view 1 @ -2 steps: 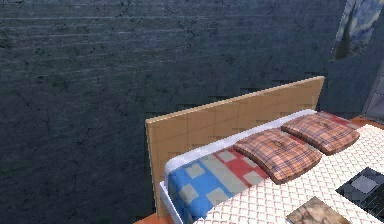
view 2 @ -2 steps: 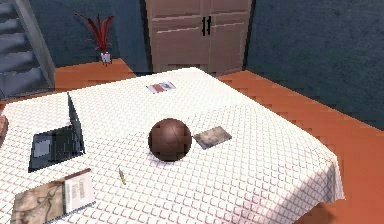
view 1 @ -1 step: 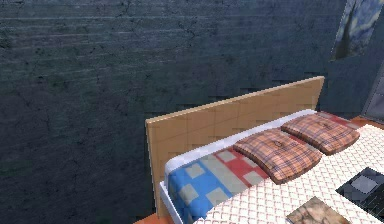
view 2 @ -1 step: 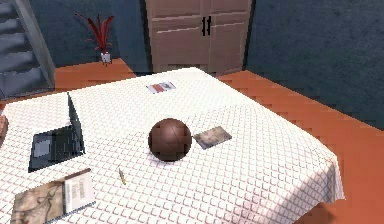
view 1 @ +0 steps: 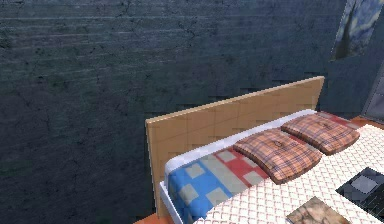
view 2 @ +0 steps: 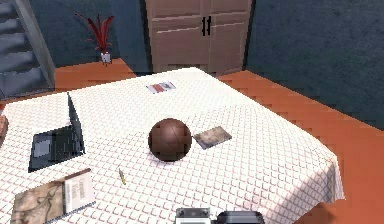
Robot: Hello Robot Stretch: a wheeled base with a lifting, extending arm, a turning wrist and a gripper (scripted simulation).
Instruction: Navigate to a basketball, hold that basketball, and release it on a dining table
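Observation:
A dark brown ball [view 2: 170, 139], the size and shape of a basketball, rests on a bed's white quilted cover [view 2: 250, 150] near the middle of the arm side view. At that view's bottom edge, below the ball, a pale and dark piece of the arm's end [view 2: 220, 216] pokes in.
On the bed lie a laptop [view 2: 55, 140], a book [view 2: 52, 196], a pen [view 2: 122, 176], a small card [view 2: 212, 137] and a leaflet [view 2: 160, 87]. Orange floor [view 2: 320, 110] runs along the bed's right. A wardrobe [view 2: 198, 35] and a red plant [view 2: 102, 38] stand beyond. The forward view has the wooden headboard [view 1: 230, 115], two checked pillows [view 1: 300, 143] and a dark blue wall [view 1: 120, 60].

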